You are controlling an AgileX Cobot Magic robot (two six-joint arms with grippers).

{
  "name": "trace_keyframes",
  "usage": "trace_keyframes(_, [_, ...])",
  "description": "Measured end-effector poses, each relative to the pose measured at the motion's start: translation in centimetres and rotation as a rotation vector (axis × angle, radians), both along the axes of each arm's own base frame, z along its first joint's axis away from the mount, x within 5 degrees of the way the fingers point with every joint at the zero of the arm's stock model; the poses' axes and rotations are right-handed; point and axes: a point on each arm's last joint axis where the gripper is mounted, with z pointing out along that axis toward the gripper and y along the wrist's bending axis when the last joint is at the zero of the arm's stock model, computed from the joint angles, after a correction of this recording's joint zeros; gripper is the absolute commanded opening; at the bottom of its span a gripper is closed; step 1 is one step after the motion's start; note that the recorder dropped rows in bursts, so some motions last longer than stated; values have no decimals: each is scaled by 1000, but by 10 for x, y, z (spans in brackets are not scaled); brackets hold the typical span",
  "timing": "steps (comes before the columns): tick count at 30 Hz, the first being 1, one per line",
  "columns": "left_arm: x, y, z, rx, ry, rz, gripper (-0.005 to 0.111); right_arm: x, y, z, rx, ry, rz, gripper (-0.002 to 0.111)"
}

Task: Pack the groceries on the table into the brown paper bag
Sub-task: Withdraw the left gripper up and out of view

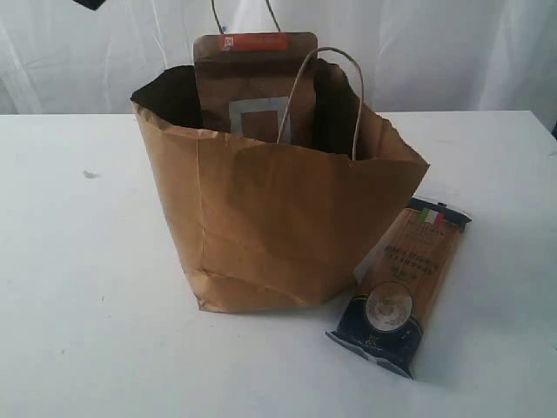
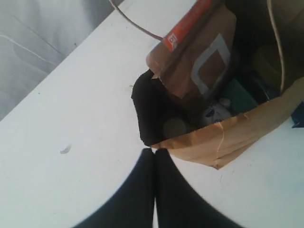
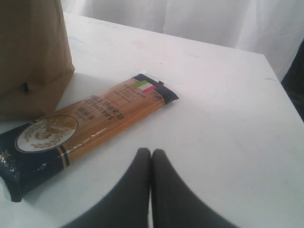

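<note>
Our left gripper [image 2: 154, 151], clenched empty, moves high up to the left of the brown paper bag [image 2: 247, 129], brown kraft pouch [image 2: 190, 71] upright inside. Ahead of our clenched right gripper [image 3: 151, 153], the spaghetti pack [image 3: 90, 126] lies on the table [image 3: 228, 109].

"SPAGHETTI" and an Italian flag on the spaghetti pack [image 3: 90, 130], smaller print illegible.

Paper bag [image 2: 213, 147] interior dim, indistinct

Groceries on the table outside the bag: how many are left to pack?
1. The spaghetti pack lies flat on the table beside the brown paper bag, on the right arm's side. The kraft pouch stands inside the bag; anything behind the bag would be hidden.
</note>
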Motion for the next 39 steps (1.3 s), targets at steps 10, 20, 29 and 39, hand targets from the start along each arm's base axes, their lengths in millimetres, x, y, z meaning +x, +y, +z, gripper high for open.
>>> trace_keyframes(10, [-55,42,-12,-150,-59,73,0,0,0,0,2,0,-1,0])
trace_keyframes(20, [-112,84,-76,-303,-63,152,0,0,0,0,14,2,-3,0])
trace_keyframes(29, [-149,110,-135,-445,-114,173,0,0,0,0,16,2,-4,0])
trace_keyframes(39, [-157,117,-170,-443,-107,181,0,0,0,0,16,2,-4,0])
